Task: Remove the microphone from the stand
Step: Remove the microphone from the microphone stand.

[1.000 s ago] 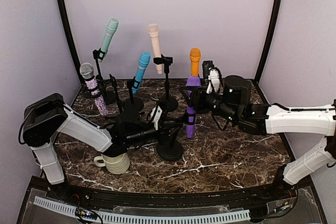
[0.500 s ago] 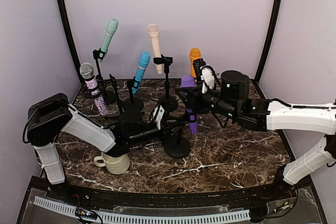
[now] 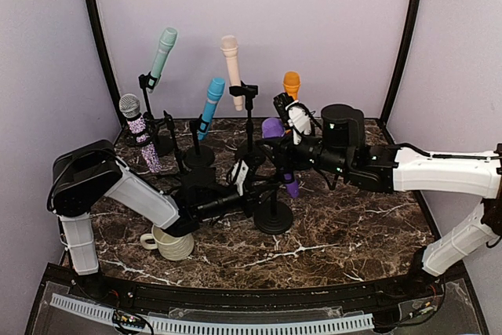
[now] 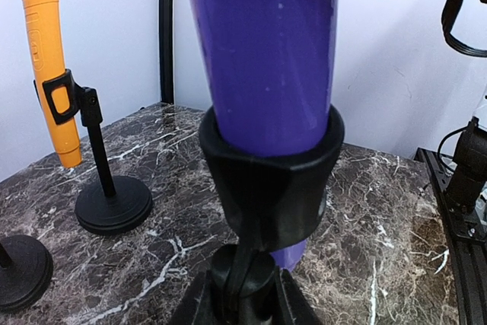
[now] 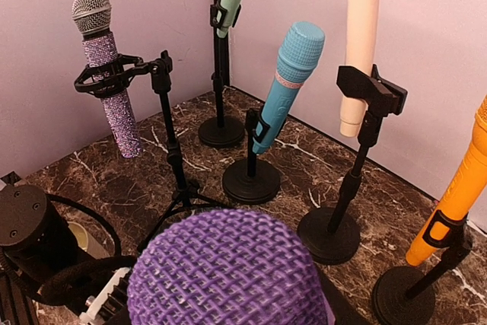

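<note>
The mic (image 3: 273,128) stood in the centre of the top view, leaning toward the upper left, its lower end poking out below the clip (image 4: 266,176). In the left wrist view its purple body filled the clip's cup, so it was seated and not yet free. Its stand (image 3: 274,217) rested on the counter (image 3: 353,229), just below the middle of the frame.

The right gripper (image 3: 293,153) reached in from the right and appeared closed around the mic's body above the clip. Its fingers were out of the right wrist view, where only the mesh head showed at the bottom edge. The left gripper (image 4: 243,294) was clamped on the stand's stem just under the clip, a finger on either side of the joint.

By my reading both grasps were made and the stand was braced. What was left was the pull itself: drawing the mic up along its own axis out of the clip, then carrying it clear. The orange mic (image 3: 291,84) stood close behind, at the upper centre, so the lift had little room there.
</note>
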You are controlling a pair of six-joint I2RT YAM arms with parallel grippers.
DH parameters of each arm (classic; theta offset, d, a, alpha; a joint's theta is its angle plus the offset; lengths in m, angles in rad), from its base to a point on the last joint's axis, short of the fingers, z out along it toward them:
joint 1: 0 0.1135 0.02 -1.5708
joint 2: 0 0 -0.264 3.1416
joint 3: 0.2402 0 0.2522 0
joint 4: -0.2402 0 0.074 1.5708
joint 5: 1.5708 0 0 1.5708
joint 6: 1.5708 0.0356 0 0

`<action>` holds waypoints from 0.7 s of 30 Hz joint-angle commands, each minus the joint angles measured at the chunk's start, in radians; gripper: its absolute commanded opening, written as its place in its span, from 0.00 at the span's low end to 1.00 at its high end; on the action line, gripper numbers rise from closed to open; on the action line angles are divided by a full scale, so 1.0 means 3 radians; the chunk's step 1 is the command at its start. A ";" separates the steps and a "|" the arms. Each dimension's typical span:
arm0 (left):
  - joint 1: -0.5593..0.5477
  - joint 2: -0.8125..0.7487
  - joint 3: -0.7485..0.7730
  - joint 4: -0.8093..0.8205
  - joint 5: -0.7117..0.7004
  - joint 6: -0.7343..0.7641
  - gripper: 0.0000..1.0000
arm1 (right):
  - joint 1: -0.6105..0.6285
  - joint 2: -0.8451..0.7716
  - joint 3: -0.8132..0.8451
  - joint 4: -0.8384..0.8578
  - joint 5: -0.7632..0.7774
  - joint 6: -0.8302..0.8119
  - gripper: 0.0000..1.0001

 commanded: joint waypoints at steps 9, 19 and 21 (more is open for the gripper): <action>0.0001 -0.0094 -0.0001 -0.0382 0.0272 0.0053 0.46 | 0.0146 0.0041 0.0127 0.0205 -0.0212 -0.0046 0.28; 0.0003 -0.0066 0.0054 -0.0586 0.0237 0.0301 0.24 | 0.0150 0.0018 0.0063 0.0240 -0.0166 0.0006 0.28; 0.0003 -0.0060 0.0069 -0.0645 0.0220 0.0371 0.19 | 0.0145 0.0011 0.0034 0.0270 -0.0152 0.0031 0.28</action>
